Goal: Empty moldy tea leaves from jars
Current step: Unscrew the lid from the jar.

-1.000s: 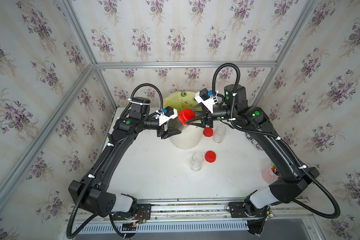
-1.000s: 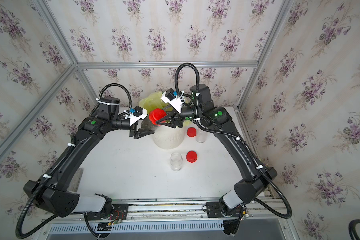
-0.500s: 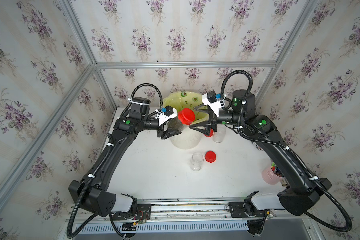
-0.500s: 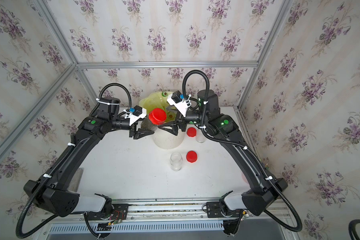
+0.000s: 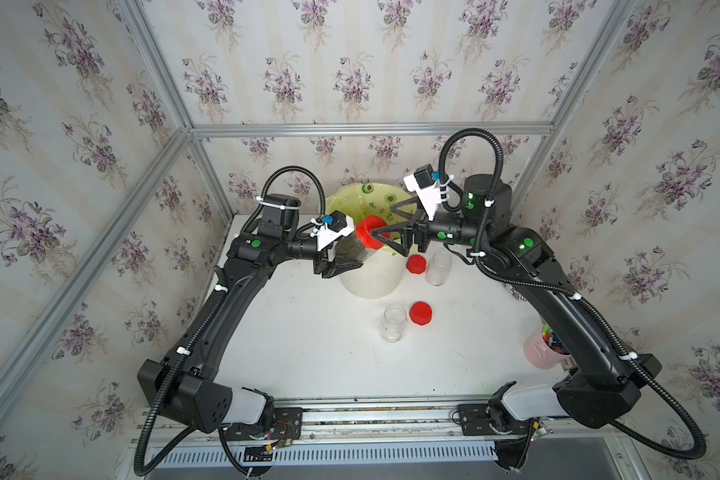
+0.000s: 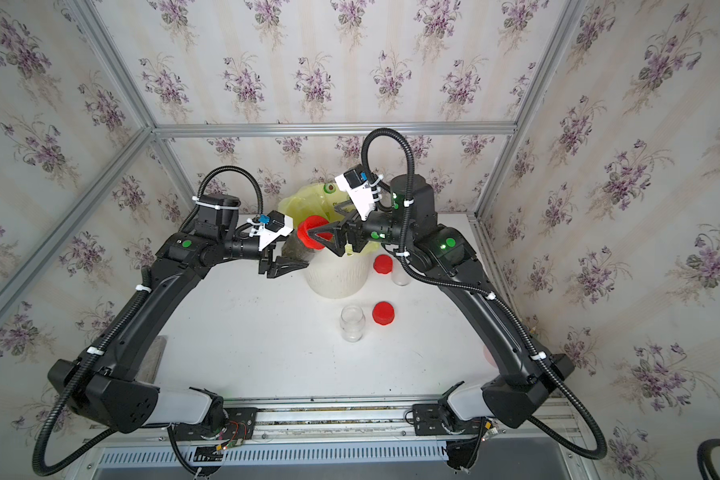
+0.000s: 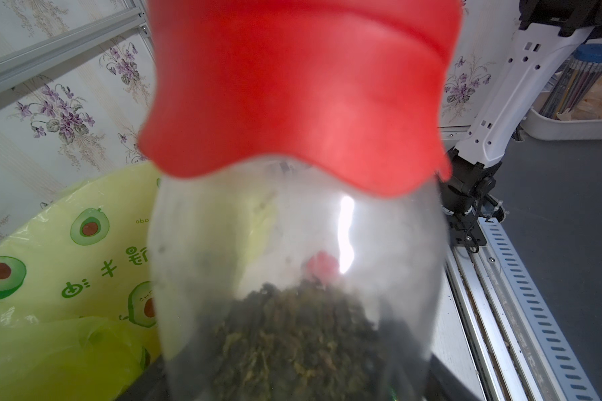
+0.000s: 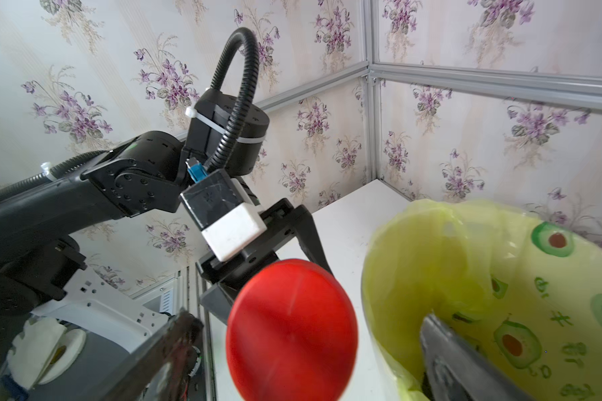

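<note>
left end effector (image 5: pixel 347 258) holds a clear jar (image 7: pixel 292 239) by the white bin (image 5: pixel 371 279): red lid (image 7: pixel 299 86) on, dark greenish-brown tea leaves (image 7: pixel 292 342) inside. right end effector (image 5: pixel 383 221) stands wide.

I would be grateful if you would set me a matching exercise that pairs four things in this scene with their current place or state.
Things:
1. jar with tea leaves
2. empty jar nearest the robot's base
3. right gripper
4. pink cup

Places or states:
A. at the right edge of the table
B. open, fingers on either side of a red lid
C. upright on the table, lid off
D. held tilted by the left gripper, lid on

Pairs: 1-D, 2-C, 3-B, 4-A
</note>
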Action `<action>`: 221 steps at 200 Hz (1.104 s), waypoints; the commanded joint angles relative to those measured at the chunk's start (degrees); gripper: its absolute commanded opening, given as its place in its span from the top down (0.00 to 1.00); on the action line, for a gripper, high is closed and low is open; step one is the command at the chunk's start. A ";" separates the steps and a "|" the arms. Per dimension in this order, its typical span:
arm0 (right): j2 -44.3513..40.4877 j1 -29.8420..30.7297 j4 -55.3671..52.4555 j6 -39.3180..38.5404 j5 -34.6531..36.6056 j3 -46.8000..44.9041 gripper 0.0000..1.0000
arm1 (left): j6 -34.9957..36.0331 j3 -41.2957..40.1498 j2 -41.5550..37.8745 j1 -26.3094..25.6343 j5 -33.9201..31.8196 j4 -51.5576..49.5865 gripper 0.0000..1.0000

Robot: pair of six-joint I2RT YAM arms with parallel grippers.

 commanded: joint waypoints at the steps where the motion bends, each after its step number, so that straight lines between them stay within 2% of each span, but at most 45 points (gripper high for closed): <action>1: 1.24 1.56 -2.32 2.61 3.53 1.72 0.00 | 0.03 0.56 0.09 0.08 0.96 0.12 0.24; 57: 4.12 5.29 -5.71 2.43 11.52 4.95 0.04 | 0.18 0.57 0.08 0.08 1.22 0.08 0.24; 105: 4.12 5.94 -6.04 2.25 12.30 4.61 0.17 | 0.18 0.49 0.09 0.12 1.18 0.10 0.24; 221: 3.17 5.94 -7.17 0.86 12.85 4.61 0.15 | 0.10 0.45 0.09 0.08 1.36 -0.03 0.24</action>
